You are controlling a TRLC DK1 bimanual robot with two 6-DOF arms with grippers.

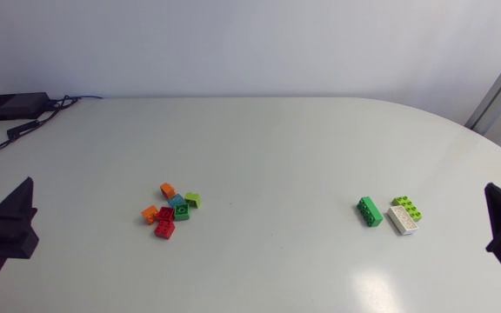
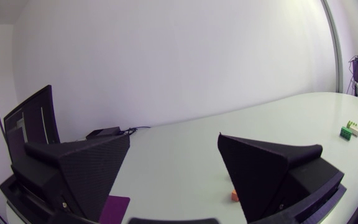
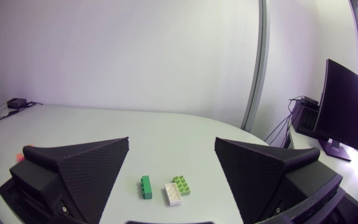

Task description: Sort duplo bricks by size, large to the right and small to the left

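Plainly, the sorting looks all but done. Take the white long brick (image 1: 404, 221) as the mark. The dark green long brick (image 1: 370, 211) lies just beside it, on the side facing my left arm. The lime long brick (image 1: 407, 208) sits close against its far edge, though I cannot tell whether the two touch. Well apart from the white long brick, off toward my left arm, lies the heap of small bricks (image 1: 170, 211) in orange, teal, lime, red and green, packed close with several touching. None of them lies near the white long brick.

The right claw (image 3: 171, 142) hangs near the white long brick, on the side away from the heap. Its fingers are spread wide with nothing between them. The left claw (image 2: 174, 140) is far from the white long brick, out beyond the heap, and is likewise spread and empty.

I judge these bricks to be light, stiff and hard, with smooth plastic walls that could slip under a slanted pinch. They would not crush, but a nudge would send one skating over the table (image 1: 268, 148). A long brick is best taken across its narrow width at mid-length, on the flat side walls below the studs. In the heap, an outer brick offers freer walls than a hemmed-in one.
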